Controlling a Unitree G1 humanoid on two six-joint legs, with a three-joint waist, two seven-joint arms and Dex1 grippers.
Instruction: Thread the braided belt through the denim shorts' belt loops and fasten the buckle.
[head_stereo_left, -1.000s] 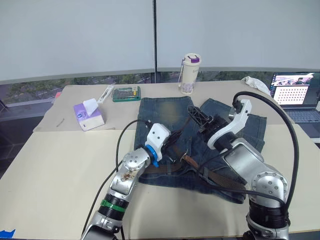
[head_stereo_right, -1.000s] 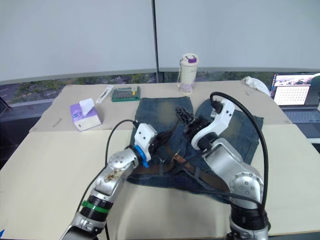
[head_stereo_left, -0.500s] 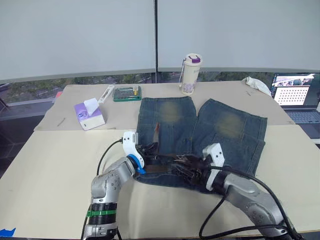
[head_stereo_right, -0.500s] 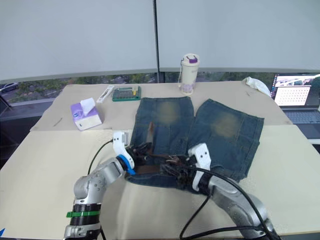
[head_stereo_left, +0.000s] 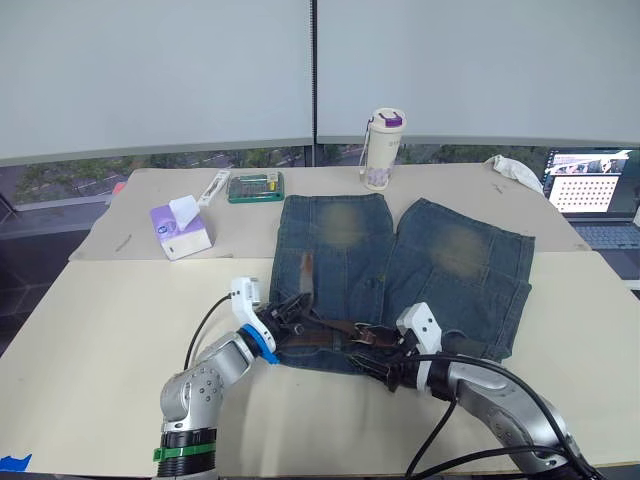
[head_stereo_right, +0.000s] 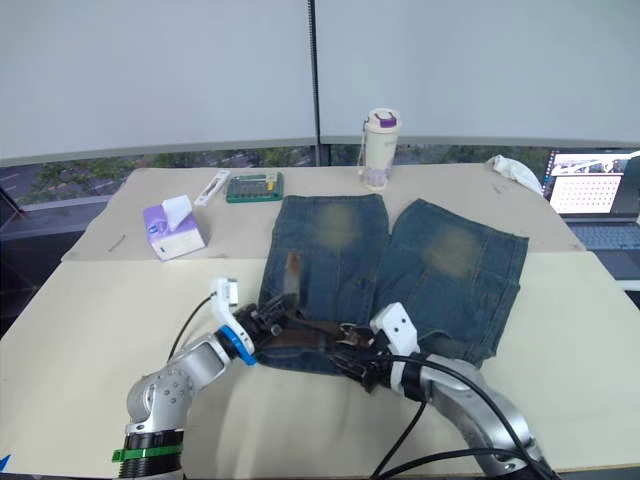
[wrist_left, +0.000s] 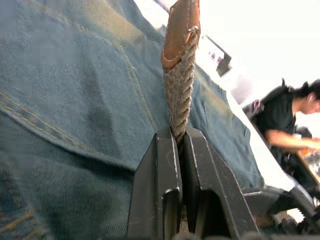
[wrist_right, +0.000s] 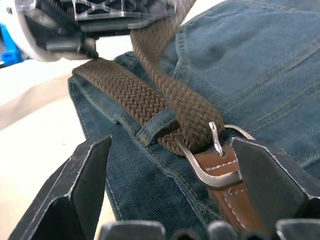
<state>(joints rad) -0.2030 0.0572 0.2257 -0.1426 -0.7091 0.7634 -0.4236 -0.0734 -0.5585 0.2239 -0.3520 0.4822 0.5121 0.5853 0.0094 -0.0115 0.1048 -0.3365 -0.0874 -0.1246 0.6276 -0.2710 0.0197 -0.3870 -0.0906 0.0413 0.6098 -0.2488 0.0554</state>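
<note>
The denim shorts (head_stereo_left: 400, 250) lie flat on the table, waistband nearest me. The braided belt (wrist_right: 130, 92) runs along the waistband under a belt loop (wrist_right: 156, 123) and passes through the buckle (wrist_right: 216, 159), whose prong lies over the braid. My left gripper (wrist_left: 179, 145) is shut on the belt's free end, and the leather tip (wrist_left: 181, 25) stands up above the fingers. It sits at the waistband's left part (head_stereo_left: 290, 312). My right gripper (wrist_right: 175, 192) is open, one finger on each side of the buckle, just in front of the waistband's middle (head_stereo_left: 378, 360).
A purple tissue box (head_stereo_left: 178, 228), a white tube (head_stereo_left: 215, 187), a green case (head_stereo_left: 253, 186) and a lidded bottle (head_stereo_left: 380, 148) stand along the far table. A white cloth (head_stereo_left: 515, 170) and a laptop (head_stereo_left: 590, 195) are at far right. A person (wrist_left: 285, 122) sits beyond.
Both arms have dropped from above the shorts to the waistband. The left gripper has drawn slightly left with the belt end, and the right gripper now brackets the buckle.
</note>
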